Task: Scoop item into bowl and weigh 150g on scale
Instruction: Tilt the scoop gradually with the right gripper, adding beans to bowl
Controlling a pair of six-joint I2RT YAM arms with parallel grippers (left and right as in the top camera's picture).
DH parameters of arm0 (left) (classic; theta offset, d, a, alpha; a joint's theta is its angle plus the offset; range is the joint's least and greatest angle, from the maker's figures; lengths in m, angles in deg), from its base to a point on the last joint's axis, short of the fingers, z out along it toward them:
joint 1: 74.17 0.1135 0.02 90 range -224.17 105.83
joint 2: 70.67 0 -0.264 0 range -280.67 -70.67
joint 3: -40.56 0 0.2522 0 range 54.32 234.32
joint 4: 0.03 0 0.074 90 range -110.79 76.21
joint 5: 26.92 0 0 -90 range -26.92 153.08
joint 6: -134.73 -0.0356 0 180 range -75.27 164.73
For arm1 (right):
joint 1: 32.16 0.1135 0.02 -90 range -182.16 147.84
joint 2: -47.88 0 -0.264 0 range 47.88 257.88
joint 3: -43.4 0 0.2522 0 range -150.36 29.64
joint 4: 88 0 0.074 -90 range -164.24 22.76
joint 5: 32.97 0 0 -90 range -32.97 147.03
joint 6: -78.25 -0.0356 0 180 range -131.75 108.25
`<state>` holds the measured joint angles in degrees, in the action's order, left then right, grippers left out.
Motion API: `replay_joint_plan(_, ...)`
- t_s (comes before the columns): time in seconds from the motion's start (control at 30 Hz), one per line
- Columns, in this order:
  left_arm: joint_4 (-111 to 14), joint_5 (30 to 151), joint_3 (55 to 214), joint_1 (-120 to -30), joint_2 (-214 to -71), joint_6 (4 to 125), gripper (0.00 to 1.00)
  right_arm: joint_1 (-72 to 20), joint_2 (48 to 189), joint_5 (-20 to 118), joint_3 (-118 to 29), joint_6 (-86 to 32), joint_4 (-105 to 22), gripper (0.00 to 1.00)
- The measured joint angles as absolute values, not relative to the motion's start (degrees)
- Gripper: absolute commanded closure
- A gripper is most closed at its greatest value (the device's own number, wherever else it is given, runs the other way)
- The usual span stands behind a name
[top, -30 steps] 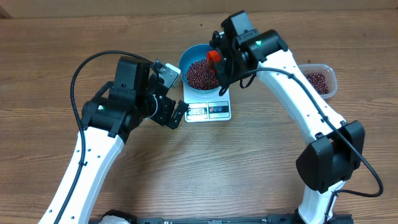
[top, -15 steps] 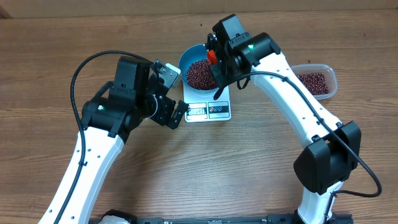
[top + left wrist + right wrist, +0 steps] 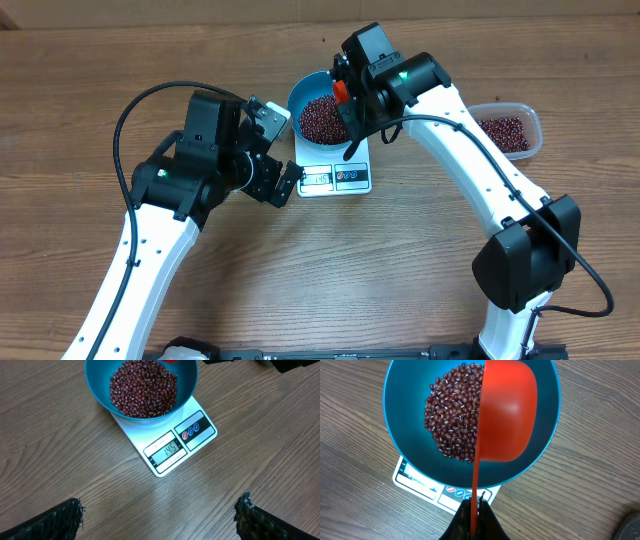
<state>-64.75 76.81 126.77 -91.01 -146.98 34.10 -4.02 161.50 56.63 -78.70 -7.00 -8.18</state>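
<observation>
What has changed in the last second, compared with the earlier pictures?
The right fingers, shut on the red scoop, carried it slightly left and farther from the robot's base over the blue bowl, then stopped. The open left fingers, bowl, scale and plastic tub stayed put.

Left claw (image 3: 159, 519) spread wide; right claw (image 3: 475, 512) clamped shut.
</observation>
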Motion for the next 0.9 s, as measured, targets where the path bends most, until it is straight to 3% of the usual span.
replay_joint_plan(0.9, -64.75, 76.81, 126.77, -91.01, -146.98, 34.08, 0.00, -4.00, 161.50, 59.42, -78.70, 0.26, -8.68, 0.96)
